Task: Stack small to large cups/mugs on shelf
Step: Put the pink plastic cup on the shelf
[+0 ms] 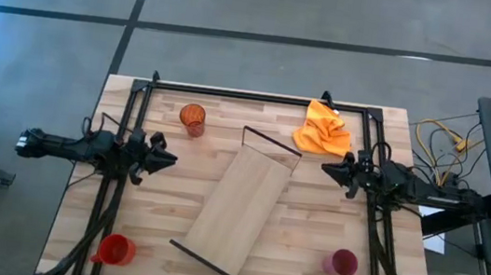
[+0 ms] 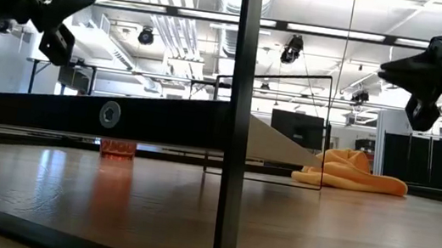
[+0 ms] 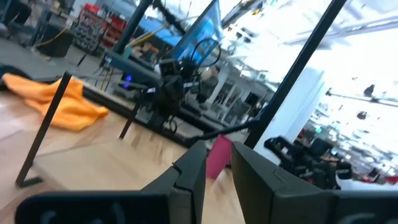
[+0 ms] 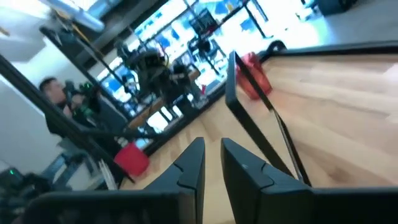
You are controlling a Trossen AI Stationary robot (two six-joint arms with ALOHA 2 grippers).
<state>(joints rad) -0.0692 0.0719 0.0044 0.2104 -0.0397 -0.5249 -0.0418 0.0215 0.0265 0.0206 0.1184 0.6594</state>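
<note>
The pale wood shelf (image 1: 237,207) lies slantwise on the mid table, its dark end frames at each short end. The amber tumbler (image 1: 192,119) stands upright toward the far left. The red mug (image 1: 114,250) sits at the near left corner, and the magenta cup (image 1: 341,262) stands near right. My left gripper (image 1: 168,158) hovers over the table's left side, pointing right, fingers a narrow gap apart and holding nothing. My right gripper (image 1: 328,169) hovers opposite it, pointing left, also narrowly open and holding nothing. The left wrist view shows the magenta cup (image 3: 219,155) beyond the fingers.
An orange cloth (image 1: 324,128) lies crumpled at the far right, beside the shelf's far end frame (image 1: 271,141). Dark metal frame rails run along the table's far, left and right edges. Cables lie off the table's right side. A person (image 4: 53,93) shows in the room beyond.
</note>
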